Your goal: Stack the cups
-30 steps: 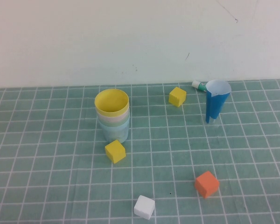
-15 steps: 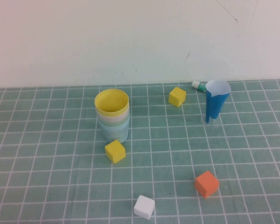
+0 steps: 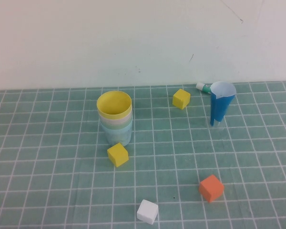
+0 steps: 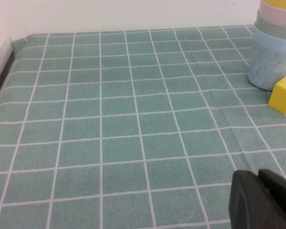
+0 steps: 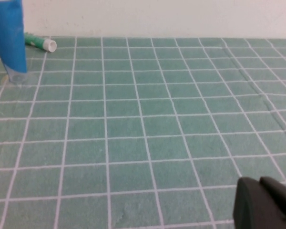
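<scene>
The cups point(image 3: 115, 118) stand nested in one upright stack left of the table's middle, yellow on top, then pink and green rims, light blue at the bottom. The stack of cups point(image 4: 276, 43) also shows in the left wrist view. Neither arm appears in the high view. My left gripper point(image 4: 258, 177) is shut and empty, high over bare mat well away from the stack. My right gripper point(image 5: 260, 185) is shut and empty too, over bare mat on the right side.
A yellow cube point(image 3: 117, 154) sits just in front of the stack. Another yellow cube point(image 3: 181, 98), a narrow dark blue cone cup point(image 3: 221, 109) and a green-white marker point(image 3: 203, 87) lie at the back right. An orange cube point(image 3: 211, 188) and a white cube point(image 3: 147, 211) lie nearer the front.
</scene>
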Robot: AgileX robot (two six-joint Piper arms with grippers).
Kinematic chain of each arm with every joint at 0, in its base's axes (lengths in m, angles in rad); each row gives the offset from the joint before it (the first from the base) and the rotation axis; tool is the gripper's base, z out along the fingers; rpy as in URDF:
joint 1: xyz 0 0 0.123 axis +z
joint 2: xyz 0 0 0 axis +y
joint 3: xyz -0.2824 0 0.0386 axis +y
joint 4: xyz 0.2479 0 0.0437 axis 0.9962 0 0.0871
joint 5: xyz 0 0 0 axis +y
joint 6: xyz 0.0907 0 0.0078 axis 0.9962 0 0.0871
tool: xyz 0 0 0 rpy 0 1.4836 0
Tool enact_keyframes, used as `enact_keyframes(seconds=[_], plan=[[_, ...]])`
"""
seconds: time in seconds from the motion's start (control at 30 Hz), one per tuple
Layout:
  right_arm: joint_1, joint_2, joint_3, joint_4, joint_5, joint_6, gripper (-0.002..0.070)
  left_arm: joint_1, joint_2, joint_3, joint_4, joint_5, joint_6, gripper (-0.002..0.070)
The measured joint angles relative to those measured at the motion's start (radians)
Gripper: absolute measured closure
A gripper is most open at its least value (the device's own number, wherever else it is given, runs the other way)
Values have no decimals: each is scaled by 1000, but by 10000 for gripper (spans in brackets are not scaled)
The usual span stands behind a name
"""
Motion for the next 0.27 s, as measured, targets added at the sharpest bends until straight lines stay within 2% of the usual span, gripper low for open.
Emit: enact_keyframes(seconds=[0.27], plan=[[36,0,-2,0,12,3,678,0,0,0,0,0,0,677]])
